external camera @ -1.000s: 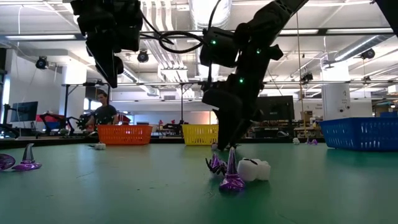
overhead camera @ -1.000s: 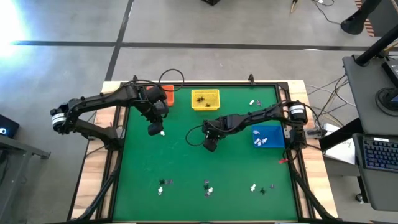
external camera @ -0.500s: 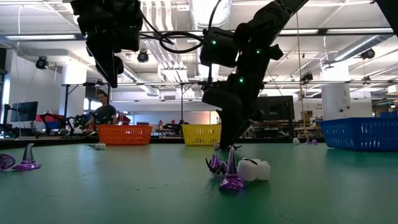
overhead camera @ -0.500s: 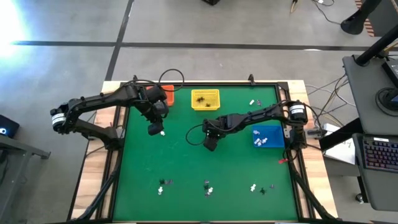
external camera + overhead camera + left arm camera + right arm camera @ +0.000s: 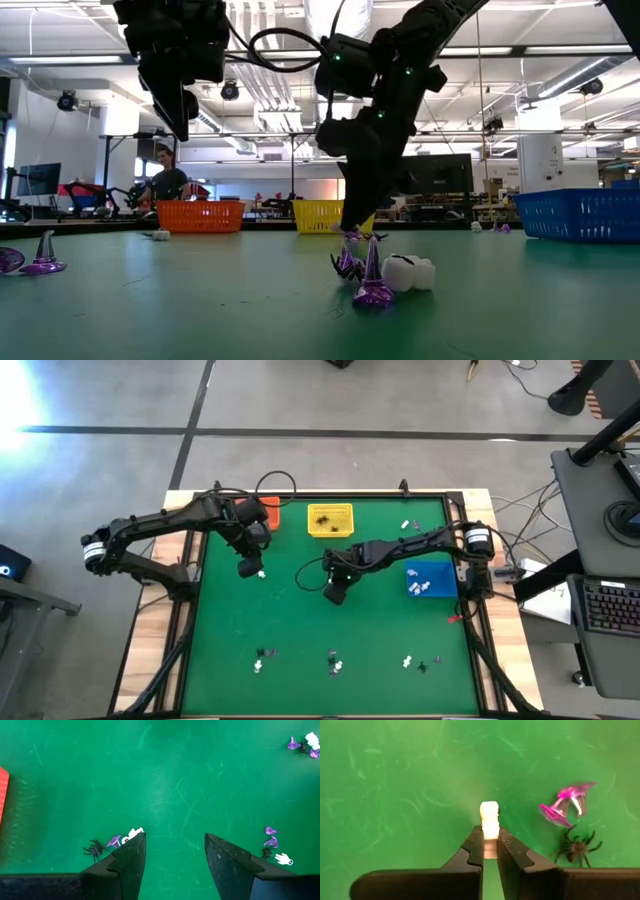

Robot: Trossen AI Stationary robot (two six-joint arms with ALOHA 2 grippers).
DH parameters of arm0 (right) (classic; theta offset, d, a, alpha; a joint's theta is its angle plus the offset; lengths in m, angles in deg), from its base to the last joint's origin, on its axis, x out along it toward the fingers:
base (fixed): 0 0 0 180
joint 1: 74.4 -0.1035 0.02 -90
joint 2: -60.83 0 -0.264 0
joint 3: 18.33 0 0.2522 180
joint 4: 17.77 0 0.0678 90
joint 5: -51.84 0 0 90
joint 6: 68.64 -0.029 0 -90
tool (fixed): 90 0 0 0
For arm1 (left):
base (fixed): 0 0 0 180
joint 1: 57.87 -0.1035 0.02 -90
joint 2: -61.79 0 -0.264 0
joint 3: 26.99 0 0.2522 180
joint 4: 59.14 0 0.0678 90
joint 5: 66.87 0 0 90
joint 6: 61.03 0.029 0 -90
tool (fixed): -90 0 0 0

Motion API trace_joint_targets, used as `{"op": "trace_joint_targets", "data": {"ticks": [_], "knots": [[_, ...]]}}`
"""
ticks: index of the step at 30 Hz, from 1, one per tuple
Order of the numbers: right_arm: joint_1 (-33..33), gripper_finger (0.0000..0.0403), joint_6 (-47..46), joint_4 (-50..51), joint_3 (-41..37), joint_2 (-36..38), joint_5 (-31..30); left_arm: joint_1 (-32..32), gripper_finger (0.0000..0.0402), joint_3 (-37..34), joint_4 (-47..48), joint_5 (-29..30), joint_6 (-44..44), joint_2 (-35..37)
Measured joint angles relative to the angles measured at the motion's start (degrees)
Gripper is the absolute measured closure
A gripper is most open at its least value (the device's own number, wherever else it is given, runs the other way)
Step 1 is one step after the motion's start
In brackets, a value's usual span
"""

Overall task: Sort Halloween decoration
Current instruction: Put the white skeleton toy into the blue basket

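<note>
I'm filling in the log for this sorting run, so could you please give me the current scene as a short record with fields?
right gripper: shut on a white trinket, mid-table
beside it: purple trinket, black spider
left gripper: open, above the table near the orange basket
yellow basket: holds dark trinkets
blue basket: holds white trinkets
unsorted: clusters along the near edge

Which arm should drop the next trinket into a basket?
Right. Its end effector is shut on a white trinket in mid-table. The left end effector hangs open and empty, near the orange basket.
</note>
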Motion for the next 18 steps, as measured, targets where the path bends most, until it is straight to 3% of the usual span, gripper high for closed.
{"op": "trace_joint_targets", "data": {"ticks": [9, 18], "knots": [[-0.6, 0.0387, -2.0, 16.1, 5.8, 1.9, -0.2, 0.0, 0.0217, 0.0, 1.1, 0.0, 0.0, 0.0], [-1.4, 0.0387, -6.1, 27.1, 4.9, 8.2, -0.3, 0.0, 0.0217, 0.0, 1.2, 0.0, 0.4, 0.0]]}}
